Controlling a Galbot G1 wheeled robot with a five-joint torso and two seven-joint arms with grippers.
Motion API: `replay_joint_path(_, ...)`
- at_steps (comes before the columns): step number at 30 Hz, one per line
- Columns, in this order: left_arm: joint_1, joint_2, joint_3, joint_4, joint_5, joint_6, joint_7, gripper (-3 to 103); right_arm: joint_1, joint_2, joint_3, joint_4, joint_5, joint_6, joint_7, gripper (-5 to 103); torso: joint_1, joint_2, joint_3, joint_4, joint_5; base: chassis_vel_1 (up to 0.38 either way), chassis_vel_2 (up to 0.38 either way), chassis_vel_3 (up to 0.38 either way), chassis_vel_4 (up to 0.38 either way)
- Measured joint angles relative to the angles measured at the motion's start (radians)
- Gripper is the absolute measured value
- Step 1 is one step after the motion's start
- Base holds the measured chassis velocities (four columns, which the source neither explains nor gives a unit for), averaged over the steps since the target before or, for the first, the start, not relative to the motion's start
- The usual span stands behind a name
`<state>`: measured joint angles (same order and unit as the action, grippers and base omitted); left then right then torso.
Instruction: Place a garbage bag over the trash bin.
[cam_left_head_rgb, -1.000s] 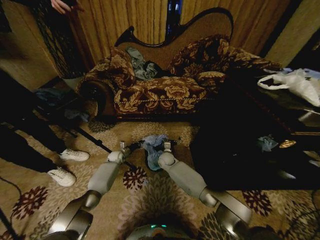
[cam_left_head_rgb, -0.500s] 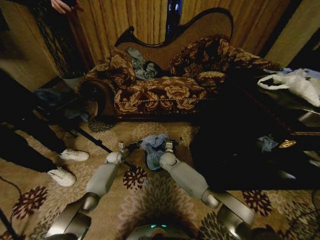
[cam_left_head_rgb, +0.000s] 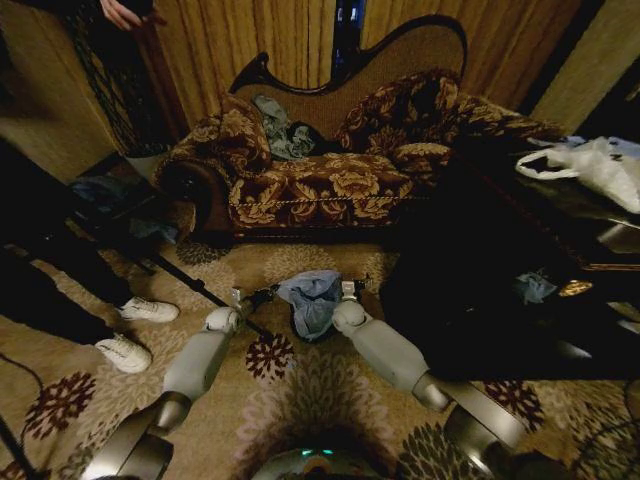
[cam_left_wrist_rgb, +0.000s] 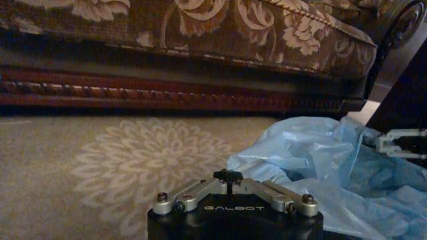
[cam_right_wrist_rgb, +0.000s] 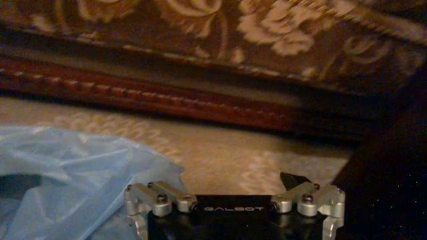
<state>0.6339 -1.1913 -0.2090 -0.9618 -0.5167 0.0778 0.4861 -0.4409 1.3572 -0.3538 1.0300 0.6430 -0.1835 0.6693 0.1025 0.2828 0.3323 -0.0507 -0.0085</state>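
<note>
Nearest, my two grey arms reach forward over the floral carpet (cam_left_head_rgb: 300, 390), one on each side of the work.

Left gripper (cam_left_head_rgb: 247, 296) — low over the carpet, just left of the garbage bag (cam_left_head_rgb: 312, 297). In the left wrist view its linkage folds in toward the centre, so I read it as pressed together, but the fingertips lie out of sight; I cannot tell whether it holds any film.

Right gripper (cam_left_head_rgb: 350, 287) — at the bag's right edge. In the right wrist view its two finger mounts stand wide apart, so I read it as spread, with nothing between them; the pale blue film lies just beside its left mount.

Garbage bag — thin pale blue-grey film, crumpled and bunched between my two grippers, draped over the trash bin (cam_left_head_rgb: 300, 328). Of the bin, only a dark curved edge shows beneath the film.

Beyond, the patterned sofa (cam_left_head_rgb: 320, 185) with its carved wooden base rail, some grey-blue cloth (cam_left_head_rgb: 283, 130) on its seat.

To the right, a dark table (cam_left_head_rgb: 500, 300) — a white plastic bag (cam_left_head_rgb: 595, 168) rests on its far end.
</note>
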Motion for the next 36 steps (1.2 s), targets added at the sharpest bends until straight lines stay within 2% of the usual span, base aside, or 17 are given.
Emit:
replay_joint_path(3,-0.005,-0.005,0.003,0.01,0.001,-0.006,0.0,0,-0.001,-0.025,0.028,-0.026,-0.014,0.002,-0.138,100,0.0,0.0,0.0,-0.0003,-0.0002,0.0,0.0,0.0,0.0)
replay_joint_path(11,-0.011,-0.012,0.006,0.02,0.002,-0.013,0.0,0,0.001,-0.048,0.05,-0.051,-0.033,0.027,-0.246,100,0.0,0.0,0.0,0.0001,0.0001,0.0,0.0,0.0,0.0)
replay_joint_path(15,-0.011,-0.013,0.007,0.014,0.002,-0.015,0.0,0,0.007,-0.068,0.051,-0.043,-0.008,0.024,-0.297,100,0.0,0.0,0.0,-0.0003,-0.0001,0.0,0.0,0.0,0.0)
replay_joint_path(17,-0.011,-0.01,0.007,0.009,0.002,-0.016,0.001,0,0.016,-0.083,0.055,-0.042,0.023,0.019,-0.374,100,0.0,0.0,0.0,-0.0004,-0.0001,0.0,0.0,0.0,0.0)
replay_joint_path(18,-0.011,-0.01,0.007,0.009,0.002,-0.016,0.001,0,0.016,-0.083,0.055,-0.042,0.023,0.019,-0.374,100,0.0,0.0,0.0,-0.0004,-0.0001,0.0,0.0,0.0,0.0)
replay_joint_path(21,-0.008,-0.005,0.005,0.002,0.002,-0.018,0.002,0,0.029,-0.101,0.057,-0.047,0.043,0.006,-0.448,100,0.0,0.0,0.0,-0.0002,-0.0001,0.0,0.0,0.0,0.0)
replay_joint_path(27,0.004,-0.002,0.002,-0.012,0.003,-0.021,0.003,0,0.054,-0.103,0.063,-0.087,0.057,-0.024,-0.506,100,0.0,0.0,0.0,-0.0001,0.0,0.0,0.0,0.0,0.0)
replay_joint_path(36,0.017,-0.001,-0.003,-0.025,0.003,-0.028,0.003,0,0.086,-0.09,0.056,-0.178,0.003,0.006,-0.598,100,0.0,0.0,0.0,-0.0002,-0.0001,0.0,0.0,0.0,0.0)
